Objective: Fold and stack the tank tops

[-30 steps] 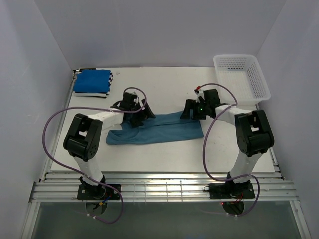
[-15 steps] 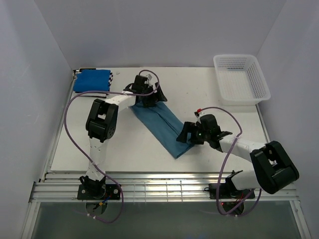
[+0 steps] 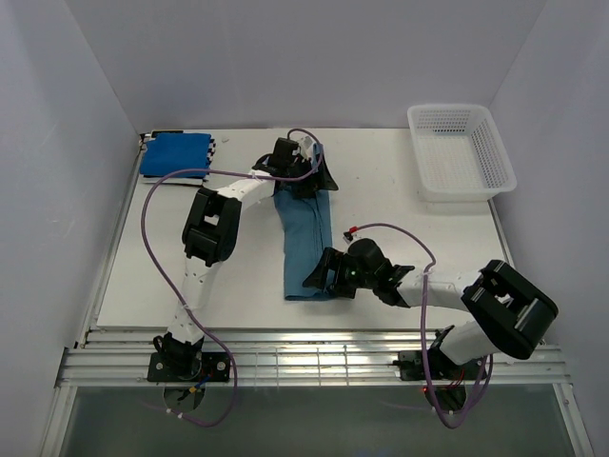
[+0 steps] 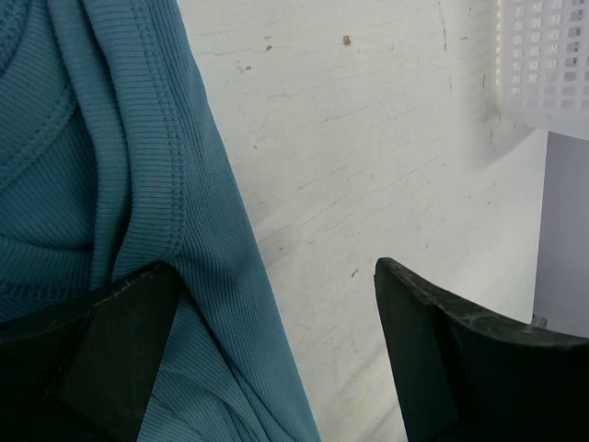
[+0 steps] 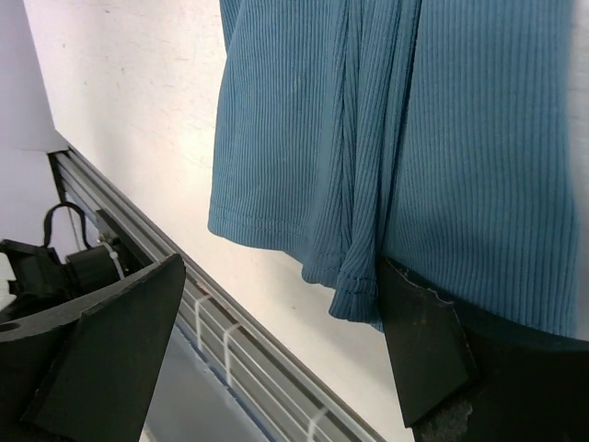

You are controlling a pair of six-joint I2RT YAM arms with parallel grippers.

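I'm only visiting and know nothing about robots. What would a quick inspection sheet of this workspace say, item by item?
Surface: white table, a few small specks.
Job's things: teal tank top lies as a long narrow strip mid-table; royal blue top sits folded on the striped top, far left corner.
Clutter: white mesh basket, far right, nothing seen inside.
Grippers: left gripper open at the strip's far end; right gripper open at its near end; each has one finger over cloth.
Cables: purple cables loop beside both arms.
Surroundings: plain white walls; metal rails along the near edge.
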